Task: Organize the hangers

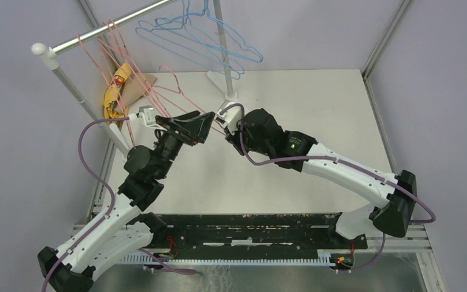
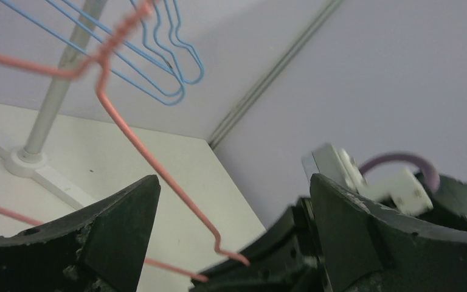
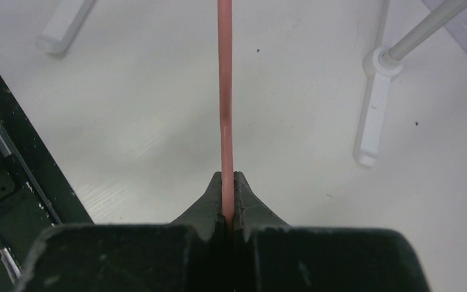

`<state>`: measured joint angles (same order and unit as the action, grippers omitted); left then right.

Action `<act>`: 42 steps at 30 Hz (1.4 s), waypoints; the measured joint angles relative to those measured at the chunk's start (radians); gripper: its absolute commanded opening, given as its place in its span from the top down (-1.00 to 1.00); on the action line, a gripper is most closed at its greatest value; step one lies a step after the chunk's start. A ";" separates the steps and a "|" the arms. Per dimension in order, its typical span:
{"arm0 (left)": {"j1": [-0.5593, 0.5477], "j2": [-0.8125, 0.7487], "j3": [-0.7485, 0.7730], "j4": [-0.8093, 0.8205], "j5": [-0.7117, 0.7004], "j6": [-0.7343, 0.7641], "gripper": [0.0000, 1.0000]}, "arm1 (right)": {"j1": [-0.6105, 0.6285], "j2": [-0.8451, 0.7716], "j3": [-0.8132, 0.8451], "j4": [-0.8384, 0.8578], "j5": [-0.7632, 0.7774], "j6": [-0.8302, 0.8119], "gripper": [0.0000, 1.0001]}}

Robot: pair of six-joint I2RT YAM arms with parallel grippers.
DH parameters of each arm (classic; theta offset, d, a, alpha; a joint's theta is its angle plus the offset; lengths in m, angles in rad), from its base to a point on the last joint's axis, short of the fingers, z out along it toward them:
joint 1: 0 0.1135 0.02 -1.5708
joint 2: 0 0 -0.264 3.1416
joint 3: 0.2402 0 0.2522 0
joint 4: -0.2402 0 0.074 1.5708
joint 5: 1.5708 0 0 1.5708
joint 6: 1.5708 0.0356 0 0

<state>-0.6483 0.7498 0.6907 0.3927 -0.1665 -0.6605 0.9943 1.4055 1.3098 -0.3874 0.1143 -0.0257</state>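
Pink hanger (image 3: 224, 91) tight inside right hand (image 3: 227, 184)

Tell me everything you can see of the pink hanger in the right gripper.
The pink hanger is thin pink-red wire, seemingly coated metal. The right gripper is shut on a straight stretch of it, which runs away from the jaws above the white table. In the left wrist view, a bent shoulder below the twisted neck passes through the open left gripper, apparently untouched. I cannot make out its hook.
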 measured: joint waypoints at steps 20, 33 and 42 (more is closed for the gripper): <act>-0.011 -0.130 -0.165 -0.183 0.178 0.034 -0.98 | -0.061 0.325 0.431 0.005 0.056 -0.077 0.99; -0.011 -0.135 -0.198 -0.207 0.179 0.045 -0.98 | -0.080 0.518 0.735 0.010 0.069 -0.089 0.99; -0.011 -0.155 -0.218 -0.238 0.195 0.045 -0.98 | -0.099 0.734 0.999 -0.037 0.041 -0.084 0.94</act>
<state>-0.6590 0.5949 0.4728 0.1551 0.0280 -0.6151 0.8951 2.1399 2.3085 -0.4240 0.1555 -0.1097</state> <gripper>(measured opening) 0.990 0.039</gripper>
